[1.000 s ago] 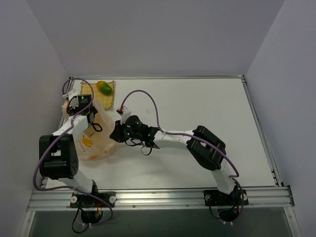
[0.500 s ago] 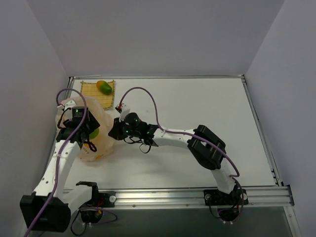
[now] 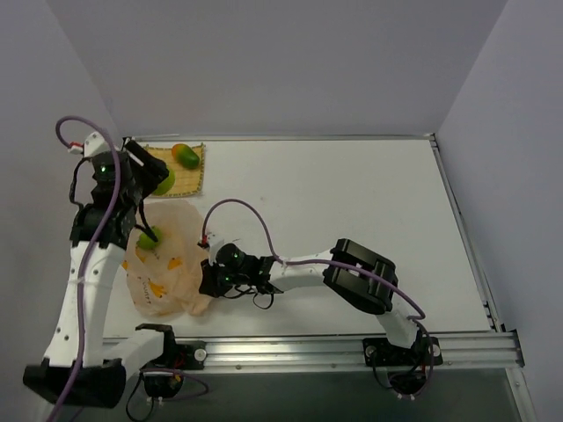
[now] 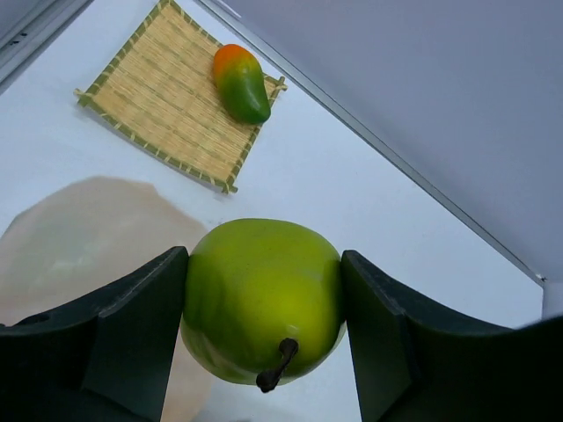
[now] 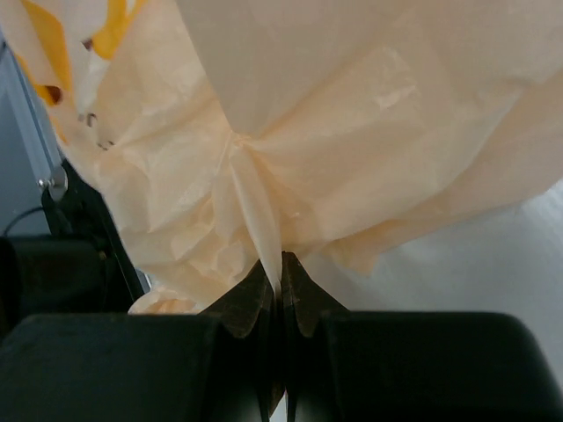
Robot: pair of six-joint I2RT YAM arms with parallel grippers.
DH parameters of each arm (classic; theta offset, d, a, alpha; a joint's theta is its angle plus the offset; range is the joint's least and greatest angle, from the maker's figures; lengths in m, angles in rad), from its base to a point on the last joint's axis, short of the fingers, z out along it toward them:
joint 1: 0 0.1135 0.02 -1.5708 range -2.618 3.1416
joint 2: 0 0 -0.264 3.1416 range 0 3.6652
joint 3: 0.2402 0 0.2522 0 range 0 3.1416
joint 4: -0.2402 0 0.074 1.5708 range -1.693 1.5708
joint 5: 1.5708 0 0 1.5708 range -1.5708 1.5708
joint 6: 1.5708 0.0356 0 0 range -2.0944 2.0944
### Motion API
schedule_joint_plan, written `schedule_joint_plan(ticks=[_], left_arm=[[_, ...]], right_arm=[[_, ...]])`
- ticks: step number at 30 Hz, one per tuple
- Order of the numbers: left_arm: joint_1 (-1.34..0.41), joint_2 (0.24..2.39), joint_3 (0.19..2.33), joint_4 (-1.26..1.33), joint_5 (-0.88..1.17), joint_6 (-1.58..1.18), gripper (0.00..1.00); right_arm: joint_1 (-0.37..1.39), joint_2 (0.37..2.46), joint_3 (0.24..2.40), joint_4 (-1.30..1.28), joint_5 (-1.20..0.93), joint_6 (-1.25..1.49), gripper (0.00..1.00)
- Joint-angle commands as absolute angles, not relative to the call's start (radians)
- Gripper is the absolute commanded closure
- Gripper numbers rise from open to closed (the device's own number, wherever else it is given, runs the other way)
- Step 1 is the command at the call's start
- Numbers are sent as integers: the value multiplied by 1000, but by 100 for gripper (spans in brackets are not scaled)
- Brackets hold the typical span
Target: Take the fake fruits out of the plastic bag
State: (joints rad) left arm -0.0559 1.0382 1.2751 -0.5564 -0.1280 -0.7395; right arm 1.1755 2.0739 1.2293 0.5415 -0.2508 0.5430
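Note:
My left gripper (image 3: 155,178) hangs raised above the table, shut on a round yellow-green fake fruit (image 4: 264,294) with a brown stem, pinched between both fingers. It is near the yellow woven mat (image 4: 167,114), where the green-and-orange mango-like fruit (image 3: 185,155) lies. The peach plastic bag (image 3: 165,268) is crumpled at the near left. A second round green fruit (image 3: 147,236) shows at the bag's upper part. At the bag's right edge, my right gripper (image 5: 281,264) is shut on a pinched fold of the bag (image 5: 308,132).
The mat (image 3: 189,176) sits in the far left corner by the table's back rail. The left wall stands close to the left arm. The right arm stretches low across the table's near middle.
The left gripper rose out of the bag with the green fruit and moved toward the far left. The right gripper pulled the bag toward the near edge.

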Motion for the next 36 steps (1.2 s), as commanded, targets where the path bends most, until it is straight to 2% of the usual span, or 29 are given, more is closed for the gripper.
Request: schedule_joint_plan(ticks=[1,8,13,26,36], left_arm=[[-45,1266,1385,-428,-150,-753,83],[66,1632,1644,-328,-199,-704,83],[144,1836,1755,-322,-150,-699,83],[229,2132,1893,-166,-25,-675,81],[227,2301,2042,-132,0,-609,72]], right_arm=[[1174,2045,1187,578,-265,514,100],[1177,2000,1096,549,-308,453,100],[1158,1922,997,477,-261,394,100],[1046,1827,882,431,-262,347,100],[1009,1821,902,408,-255,345,100]])
